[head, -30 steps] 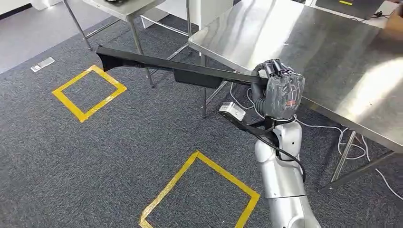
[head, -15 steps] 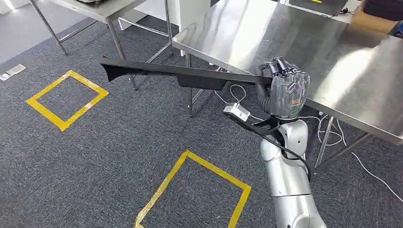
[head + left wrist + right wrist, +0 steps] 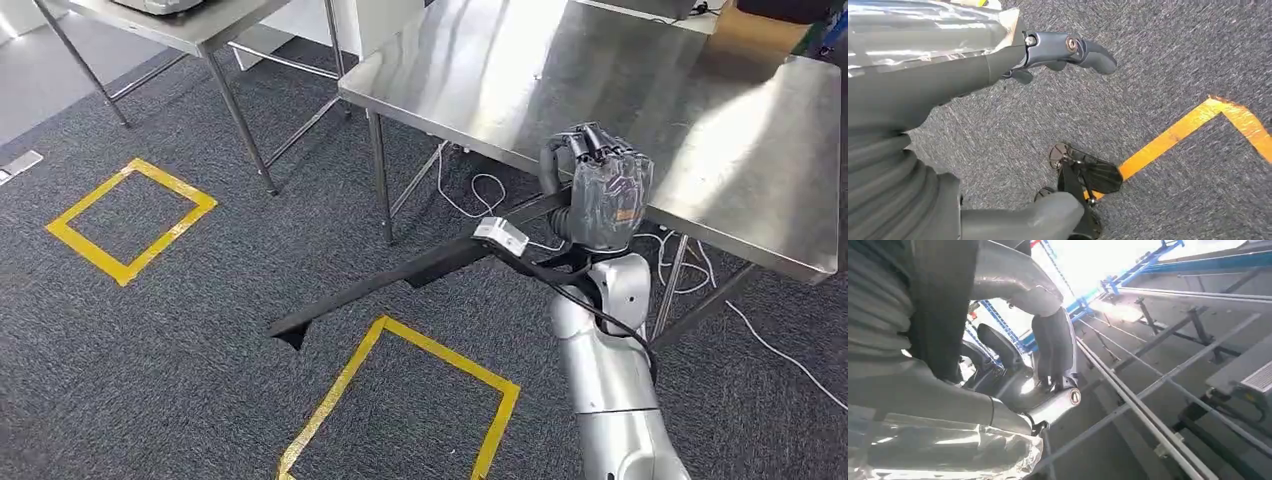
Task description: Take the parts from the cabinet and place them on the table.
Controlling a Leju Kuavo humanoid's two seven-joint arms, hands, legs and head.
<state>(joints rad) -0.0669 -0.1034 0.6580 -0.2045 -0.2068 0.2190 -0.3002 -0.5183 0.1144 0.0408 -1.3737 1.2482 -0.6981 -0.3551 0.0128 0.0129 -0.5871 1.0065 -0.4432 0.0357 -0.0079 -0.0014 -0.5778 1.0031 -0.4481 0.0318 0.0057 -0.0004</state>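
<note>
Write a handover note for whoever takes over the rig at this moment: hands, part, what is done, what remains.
Right hand: raised beside the steel table's near edge, gripping one end of the long black part.
Left hand: hanging over the carpet, fingers apart, holding nothing.
Part: slopes down from the right hand, its far tip low near the yellow tape square; not on the table.
Done: the part is out of the cabinet and carried up to the table.
Left: lift the low end clear of the table edge, lay the part on the table, let go.
</note>
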